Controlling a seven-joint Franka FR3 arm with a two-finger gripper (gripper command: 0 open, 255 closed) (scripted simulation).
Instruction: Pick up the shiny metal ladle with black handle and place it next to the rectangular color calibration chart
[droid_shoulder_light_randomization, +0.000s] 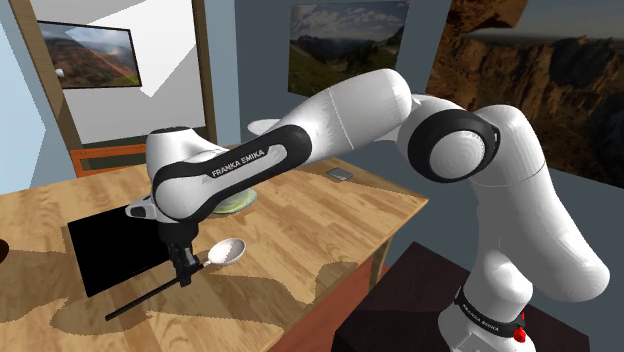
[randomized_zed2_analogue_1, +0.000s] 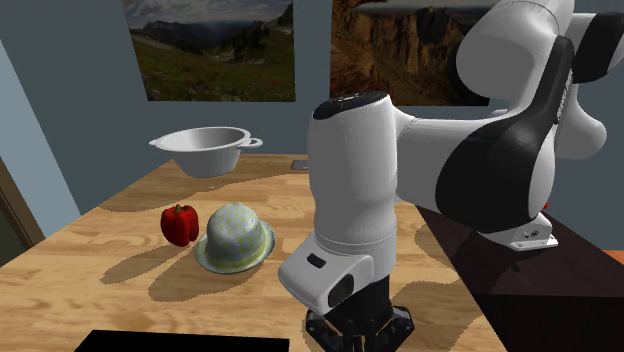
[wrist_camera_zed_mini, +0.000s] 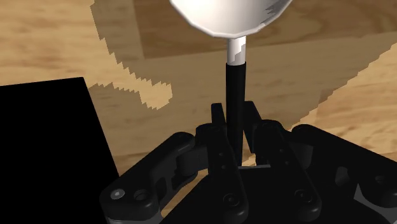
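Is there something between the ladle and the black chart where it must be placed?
Nothing visible. The gripper clasps the ladle, and only bare table lies between it and the black chart.

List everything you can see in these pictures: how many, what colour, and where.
ladle: one, white bowl, black handle, beside the chart
chart: one, plain black, flat on the table
bell pepper: one, red, beside the upturned bowl
upturned bowl: one, pale green, dotted, mid-table
two-handled bowl: one, white, behind the pepper in the second exterior view
small flat thing: one, grey, near the table's edge
table: one, wood
landscape pictures: at least two, on the walls
arm: one, white, dark joints
gripper: one, black, shut on the ladle's handle
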